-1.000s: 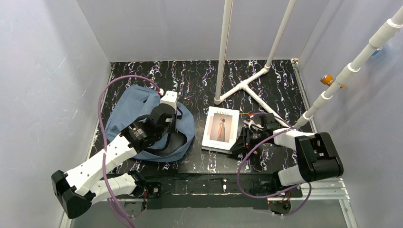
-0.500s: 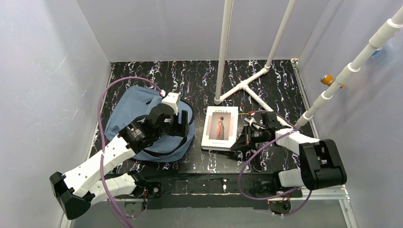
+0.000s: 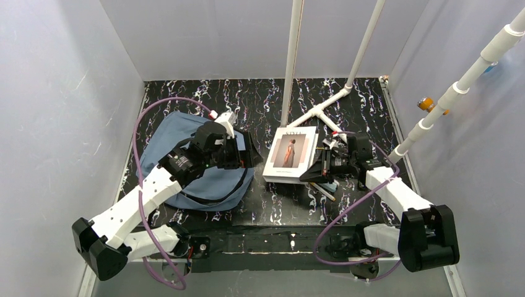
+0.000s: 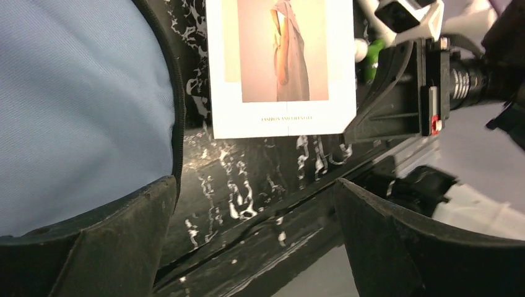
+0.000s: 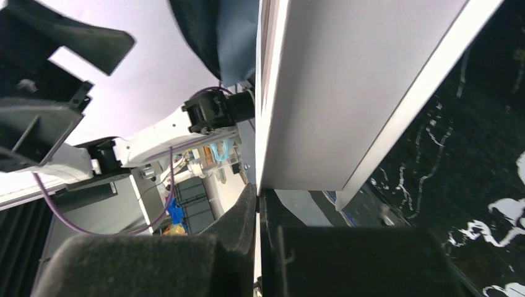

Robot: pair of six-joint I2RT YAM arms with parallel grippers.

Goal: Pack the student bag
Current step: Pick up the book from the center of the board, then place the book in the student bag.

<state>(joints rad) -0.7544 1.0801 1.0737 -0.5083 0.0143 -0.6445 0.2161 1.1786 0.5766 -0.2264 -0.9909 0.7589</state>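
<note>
On the left side of the black marbled counter (image 3: 260, 105) lies the slate-blue student bag (image 3: 173, 133), with the left end effector (image 3: 246, 150) wide open over its right edge, while the right end effector (image 3: 312, 175) pinches the magazine (image 3: 290, 153) at its near right corner.

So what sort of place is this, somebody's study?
Probably a robot test booth: plain pale walls box in a black marbled tabletop, two white robot arms are bolted at its near edge, and a white plastic pipe frame stands on it.
</note>
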